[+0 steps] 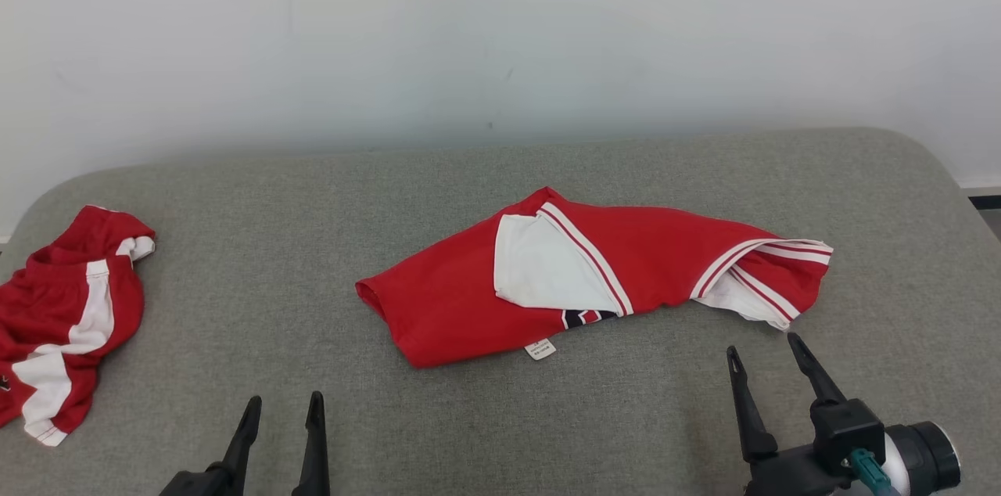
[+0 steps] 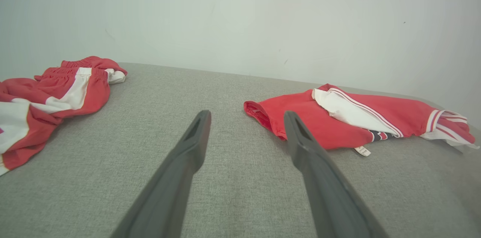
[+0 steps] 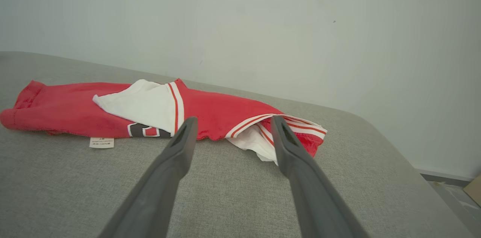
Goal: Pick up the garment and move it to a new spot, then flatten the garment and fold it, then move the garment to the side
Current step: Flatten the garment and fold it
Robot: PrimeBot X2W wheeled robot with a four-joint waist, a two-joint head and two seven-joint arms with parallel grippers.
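Left tool [image 1: 285, 400] and right tool [image 1: 763, 345] are both spread apart, holding nothing. The red and white jersey [image 1: 633, 261] lies loosely bunched just ahead of the right tool, its striped end nearest. I think the folding is yet to start, so moving it to a new spot to flatten it comes next, which needs a grip on both ends. The counter [image 1: 500, 418] has bare room ahead of the left tool, up to the red shorts [image 1: 70, 308] far to its left. Its edge drops off close on the right tool's right.
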